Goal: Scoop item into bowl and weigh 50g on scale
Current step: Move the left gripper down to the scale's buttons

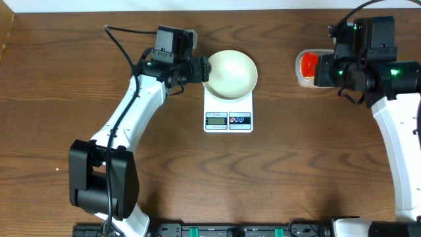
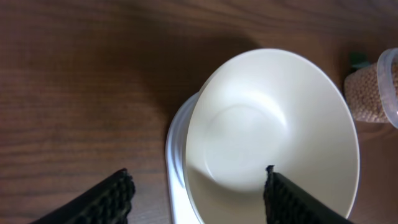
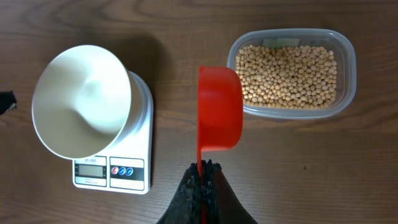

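The white bowl [image 1: 230, 72] [image 3: 81, 99] rests on the white scale [image 1: 228, 120] [image 3: 112, 171], and nothing lies in it. My left gripper [image 1: 200, 68] [image 2: 198, 174] is open and is close by the bowl's left rim, with no finger inside. The tan beans [image 3: 289, 74] [image 2: 367, 93] fill a clear tub [image 3: 345, 68] to the right of the scale. My right gripper [image 3: 204, 165] [image 1: 322, 69] is shut on the handle of a red scoop [image 3: 219, 109] [image 1: 307, 64], which hangs beside the tub's left edge. Whether the scoop carries anything does not show.
The scale's display and its three round buttons [image 3: 121, 170] face the table's front. Bare brown wood surrounds the scale and the tub. The left arm's base [image 1: 102, 178] stands at the front left, and the right arm [image 1: 401, 131] runs along the right edge.
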